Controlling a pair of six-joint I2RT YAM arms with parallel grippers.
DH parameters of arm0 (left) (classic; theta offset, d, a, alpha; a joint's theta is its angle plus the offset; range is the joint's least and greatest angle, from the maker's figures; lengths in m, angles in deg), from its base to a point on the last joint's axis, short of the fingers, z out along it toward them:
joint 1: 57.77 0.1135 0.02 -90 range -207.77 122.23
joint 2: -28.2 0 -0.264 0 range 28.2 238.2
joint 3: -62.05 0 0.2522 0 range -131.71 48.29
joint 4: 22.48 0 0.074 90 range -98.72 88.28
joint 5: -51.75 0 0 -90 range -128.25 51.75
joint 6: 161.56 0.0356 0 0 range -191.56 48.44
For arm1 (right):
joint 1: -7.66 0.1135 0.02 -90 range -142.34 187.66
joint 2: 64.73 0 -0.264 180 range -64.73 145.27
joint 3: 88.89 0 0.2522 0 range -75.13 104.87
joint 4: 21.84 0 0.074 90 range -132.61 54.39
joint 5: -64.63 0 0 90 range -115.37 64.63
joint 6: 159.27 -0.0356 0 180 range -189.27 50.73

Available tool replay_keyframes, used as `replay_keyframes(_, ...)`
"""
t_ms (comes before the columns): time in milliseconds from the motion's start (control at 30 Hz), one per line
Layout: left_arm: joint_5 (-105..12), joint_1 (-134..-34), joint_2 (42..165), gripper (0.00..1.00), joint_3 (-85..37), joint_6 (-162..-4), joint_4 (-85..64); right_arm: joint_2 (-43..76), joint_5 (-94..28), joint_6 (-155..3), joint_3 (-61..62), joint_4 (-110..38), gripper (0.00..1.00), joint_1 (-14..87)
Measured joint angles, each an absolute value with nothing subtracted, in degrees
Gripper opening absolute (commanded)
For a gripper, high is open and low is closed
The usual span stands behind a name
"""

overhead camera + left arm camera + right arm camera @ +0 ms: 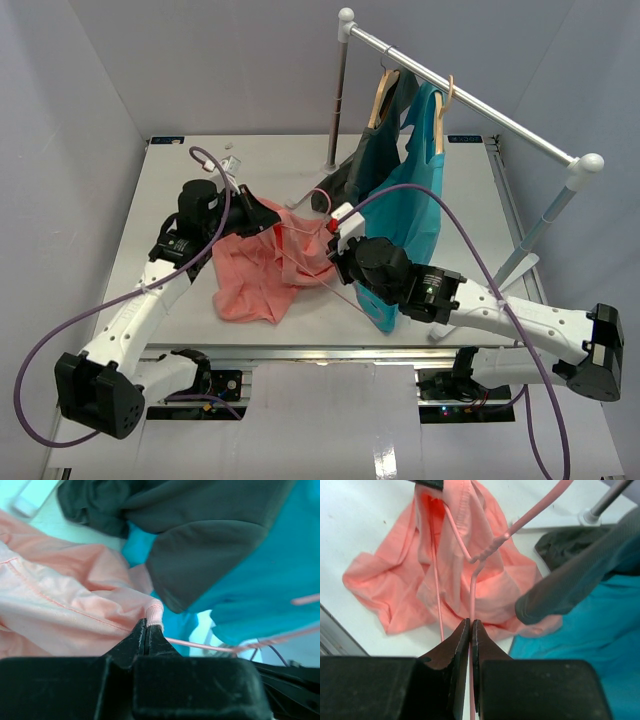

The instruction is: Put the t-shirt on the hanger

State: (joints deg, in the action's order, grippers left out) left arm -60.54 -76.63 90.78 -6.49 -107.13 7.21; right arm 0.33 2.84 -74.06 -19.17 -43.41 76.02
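The salmon t-shirt lies bunched on the table's middle left, and shows in the left wrist view and the right wrist view. My left gripper is shut on the shirt's ribbed collar edge and lifts it. The thin pale-pink hanger runs through the shirt's neck, hook up. My right gripper is shut on one rod of the hanger; its hook points up right.
A teal shirt and a dark grey shirt hang on wooden hangers from the rack rail at the back right, right beside my right arm. The rack's post stands behind the shirt.
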Motion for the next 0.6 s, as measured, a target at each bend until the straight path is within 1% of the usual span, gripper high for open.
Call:
replay_keyframes(167,-64.57,-76.60,86.23,0.00,-7.20,-108.80,5.84,4.30,5.29,-72.65,-19.54,-35.16,0.08,77.46)
replay_keyframes(333,-67.92,-76.60,84.31,0.00,-7.22,-111.46,3.85,8.32,8.86,-71.18,-19.59,-28.18,0.08,78.59)
replay_keyframes(600,-68.90,-76.68,79.49,0.00,-2.56,-114.69,1.19,9.05,12.13,-70.35,-21.29,-16.73,0.08,79.16)
